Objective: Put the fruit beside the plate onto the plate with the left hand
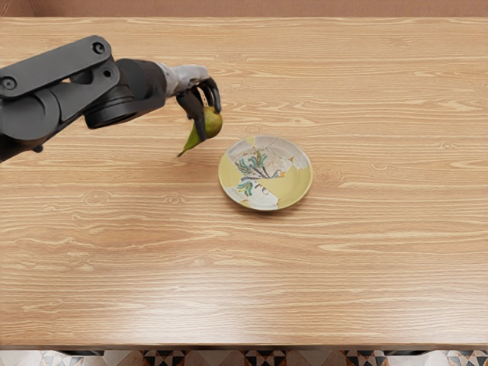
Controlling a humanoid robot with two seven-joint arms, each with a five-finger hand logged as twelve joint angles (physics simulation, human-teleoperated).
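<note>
Looked down at a slant on a wooden table (244, 290), pale, with long grain running left to right. Caught a strip of patterned floor (244, 357) below its near edge.

Met, a little right of the table's middle, a round plate (293, 183): yellow around the rim, with white patches and a painted green sprig across its face. Found it lying flat on the wood.

Saw the fruit (211, 123) just beyond the plate's far-left rim, close to it yet apart and not over the plate. Made it out as yellow-green and rounded, with a thin green end tapering down toward the near-left.

Found the left hand (200, 95) set on it from above and behind. Saw dark fingers (192, 107) curled down around the fruit and closed on it in a grip. Noted one finger lying across the fruit's left face and another arching over its top on the right. Saw the rounded body peeking out below and to the right of the fingertips, and the tapered end hanging clear beneath them. Could not tell whether the fruit touched the wood or hung just above it.

Followed the light grey wrist back to the black left arm (69, 88). Traced it in from the left edge and across the table's far-left part, bulky at the joints.

Noted, past the table's far edge, a narrow band of plain brownish wall (244, 8).
</note>
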